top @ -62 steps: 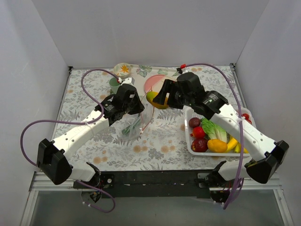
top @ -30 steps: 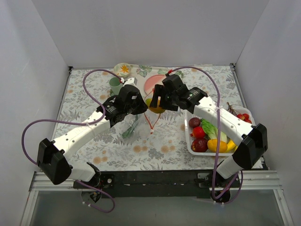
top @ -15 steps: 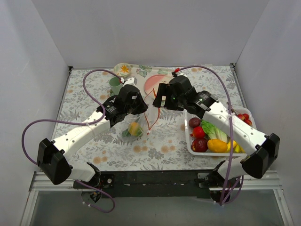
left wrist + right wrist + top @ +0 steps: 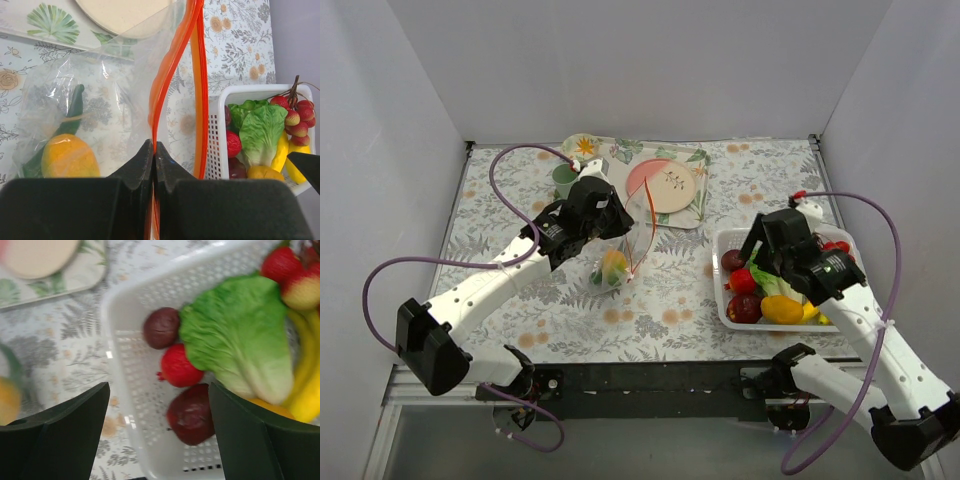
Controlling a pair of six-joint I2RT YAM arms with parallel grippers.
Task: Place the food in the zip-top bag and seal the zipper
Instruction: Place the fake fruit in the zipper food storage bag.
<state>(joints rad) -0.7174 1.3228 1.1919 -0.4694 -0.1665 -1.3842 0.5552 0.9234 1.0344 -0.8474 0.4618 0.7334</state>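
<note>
**Asker:** What sits in each container?

**Me:** The zip-top bag [image 4: 617, 252] is at nine o'clock from the middle of the table [image 4: 760, 190]. An orange-yellow fruit [image 4: 69, 159] lies at its bottom, with a dark green piece [image 4: 76, 102] partly under it. The white slotted basket [image 4: 122, 365], at four o'clock, holds lettuce [image 4: 235, 340], a red fruit [image 4: 177, 367], two dark maroon fruits [image 4: 161, 327], bananas [image 4: 305, 380] and a cluster of cherries [image 4: 296, 112].

**Asker:** And your fingers?

**Me:** My left gripper [image 4: 154, 150] is pinched tight on the zipper [image 4: 172, 75], holding the bag's mouth up. My right gripper [image 4: 156, 387] hangs over the basket, spread wide with nothing between the jaws.

**Asker:** What changed?

**Me:** Half a second ago my right gripper was at the bag's mouth, just beside the left one. Two seconds ago it carried that orange-yellow fruit, which now lies inside the bag.

**Asker:** Textures?

**Me:** The bag is clear, crinkled, floppy film edged by a thin, curved red-orange strip. The basket is stiff plastic with rows of slots. The lettuce is ruffled, and the fruits are smooth and rounded.
</note>
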